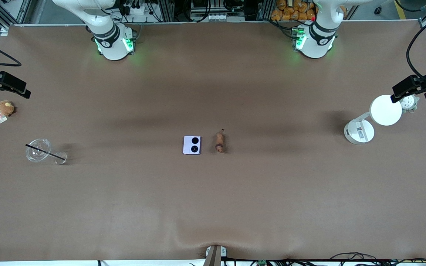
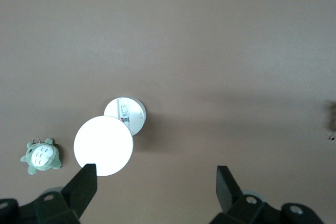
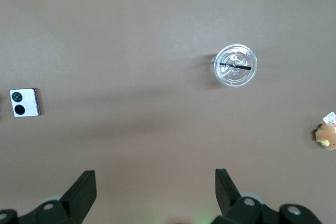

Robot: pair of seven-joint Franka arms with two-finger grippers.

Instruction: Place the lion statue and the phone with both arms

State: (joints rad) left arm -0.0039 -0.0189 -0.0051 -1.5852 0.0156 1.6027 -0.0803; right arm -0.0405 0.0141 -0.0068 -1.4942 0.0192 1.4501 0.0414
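The pale lilac folded phone (image 1: 192,145) lies flat at the table's middle, its two black camera circles up. It also shows in the right wrist view (image 3: 24,103). The small brown-orange lion statue (image 1: 219,141) lies beside it, toward the left arm's end. My left gripper (image 1: 412,88) is open and empty, high over the white lamp at the left arm's end (image 2: 156,174). My right gripper (image 1: 4,85) is open and empty, high over the right arm's end of the table (image 3: 156,179). Both grippers are well away from the phone and the lion.
A clear lidded cup with a black straw (image 1: 38,149) (image 3: 236,65) and a round brown plush toy with a tag (image 1: 5,108) (image 3: 326,135) sit at the right arm's end. A white disc lamp (image 1: 385,110) (image 2: 103,145) and a grey-green plush (image 1: 409,102) (image 2: 42,157) sit at the left arm's end.
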